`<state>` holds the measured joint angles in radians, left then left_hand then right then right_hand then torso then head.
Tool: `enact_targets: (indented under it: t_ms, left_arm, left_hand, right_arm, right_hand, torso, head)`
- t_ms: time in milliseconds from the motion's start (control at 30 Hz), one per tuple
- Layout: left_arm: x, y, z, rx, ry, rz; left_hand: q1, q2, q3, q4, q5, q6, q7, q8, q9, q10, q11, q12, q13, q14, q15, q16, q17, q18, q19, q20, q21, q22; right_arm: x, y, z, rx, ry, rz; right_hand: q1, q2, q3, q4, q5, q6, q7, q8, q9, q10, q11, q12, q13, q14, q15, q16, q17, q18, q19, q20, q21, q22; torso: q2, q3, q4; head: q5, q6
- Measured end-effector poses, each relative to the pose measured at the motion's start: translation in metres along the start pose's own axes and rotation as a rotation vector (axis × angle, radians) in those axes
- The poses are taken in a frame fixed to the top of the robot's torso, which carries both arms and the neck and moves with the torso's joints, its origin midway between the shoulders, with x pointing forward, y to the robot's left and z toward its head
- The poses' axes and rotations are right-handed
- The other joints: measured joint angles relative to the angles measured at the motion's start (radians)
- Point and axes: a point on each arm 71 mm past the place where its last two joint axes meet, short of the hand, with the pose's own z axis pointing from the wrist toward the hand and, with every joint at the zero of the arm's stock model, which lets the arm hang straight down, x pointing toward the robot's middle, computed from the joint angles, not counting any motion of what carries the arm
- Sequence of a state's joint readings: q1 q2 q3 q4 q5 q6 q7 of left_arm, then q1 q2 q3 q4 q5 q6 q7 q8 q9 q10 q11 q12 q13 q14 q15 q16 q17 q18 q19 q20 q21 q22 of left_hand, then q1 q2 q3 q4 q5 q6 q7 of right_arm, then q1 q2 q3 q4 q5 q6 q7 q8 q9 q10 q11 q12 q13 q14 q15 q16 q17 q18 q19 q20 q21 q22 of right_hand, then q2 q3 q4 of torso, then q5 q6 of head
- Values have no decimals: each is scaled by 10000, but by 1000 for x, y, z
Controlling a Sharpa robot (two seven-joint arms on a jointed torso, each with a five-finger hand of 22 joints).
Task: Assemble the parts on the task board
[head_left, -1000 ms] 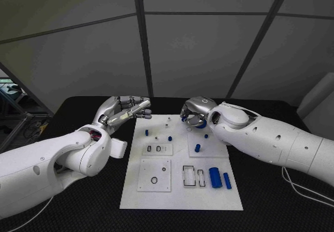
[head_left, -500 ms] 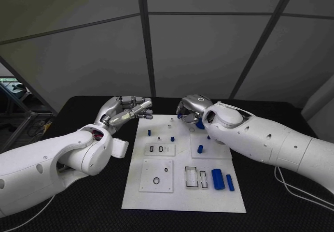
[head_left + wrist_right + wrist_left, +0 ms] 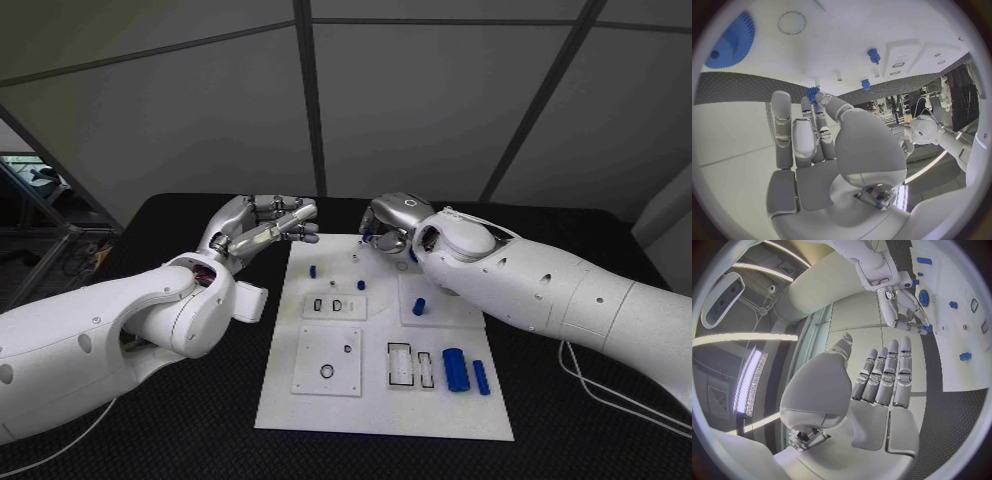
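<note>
The white task board (image 3: 378,405) lies in the middle of the black table. My right hand (image 3: 387,224) hovers over the board's far edge and pinches a small blue part (image 3: 812,93) between thumb and fingertip; the same part (image 3: 928,328) shows in the left wrist view. A blue gear (image 3: 731,40) lies flat on the board close to that hand. My left hand (image 3: 265,226) floats beside the board's far left corner, fingers apart and empty. Blue pegs (image 3: 313,270) (image 3: 420,307) stand on the board, and two blue cylinders (image 3: 456,368) lie near its right edge.
The board carries raised white plates with a ring slot (image 3: 327,372) and rectangular slots (image 3: 398,364). Black table (image 3: 173,420) surrounds the board on both sides. Grey wall panels stand behind the table's far edge.
The whole picture has shifted a little. My right hand has edged slightly leftward along the board's far edge with the small part. The left hand keeps its place.
</note>
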<state>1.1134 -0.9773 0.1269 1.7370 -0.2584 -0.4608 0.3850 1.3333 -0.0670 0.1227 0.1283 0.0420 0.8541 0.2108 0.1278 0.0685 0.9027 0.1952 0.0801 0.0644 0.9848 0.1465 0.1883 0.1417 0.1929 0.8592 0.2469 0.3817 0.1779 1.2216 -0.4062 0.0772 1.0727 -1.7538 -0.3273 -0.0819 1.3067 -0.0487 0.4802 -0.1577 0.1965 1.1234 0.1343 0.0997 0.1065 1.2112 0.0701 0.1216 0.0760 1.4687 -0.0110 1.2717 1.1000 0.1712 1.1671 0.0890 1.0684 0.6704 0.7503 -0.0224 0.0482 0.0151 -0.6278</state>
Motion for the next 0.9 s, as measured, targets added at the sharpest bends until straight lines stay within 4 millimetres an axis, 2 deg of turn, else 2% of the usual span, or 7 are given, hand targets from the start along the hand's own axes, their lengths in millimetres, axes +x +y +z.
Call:
enact_targets:
  t_ms: [633,833,900]
  left_arm:
    - [-1,-3,1,63,1,22]
    - [-1,-4,1,73,9,20]
    - [-1,-4,1,74,9,21]
  left_hand:
    - [0,0,0,0,0,0,0,0,0,0,0,0,0,0,0,2,7,0,0,0,0,0]
    - [0,0,0,0,0,0,0,0,0,1,0,0,0,0,0,4,6,0,0,0,0,0]
    - [0,0,0,0,0,0,0,0,0,1,0,0,0,0,0,4,6,1,0,0,0,0]
  right_arm:
    - [0,4,5,-43,37,77]
    - [2,3,6,-13,153,78]
    - [3,3,6,-5,186,76]
  right_hand:
    - [-1,-1,30,30,-19,-13,-11,-15,9,-1,1,-42,-8,0,0,0,-2,-1,-38,-38,0,-2]
    - [-53,-54,31,32,-19,-19,-16,-20,18,-1,1,-98,-8,0,0,0,-30,-1,-109,4,0,-56]
    - [-121,-121,34,109,-19,-97,56,-82,24,-37,36,-195,-3,0,0,0,-107,0,-218,4,0,-157]
  torso:
    - [194,-6,96]
    - [210,-6,101]
    - [211,-6,101]
  head:
    - [-23,-51]
    - [-28,-91]
    - [-31,-104]
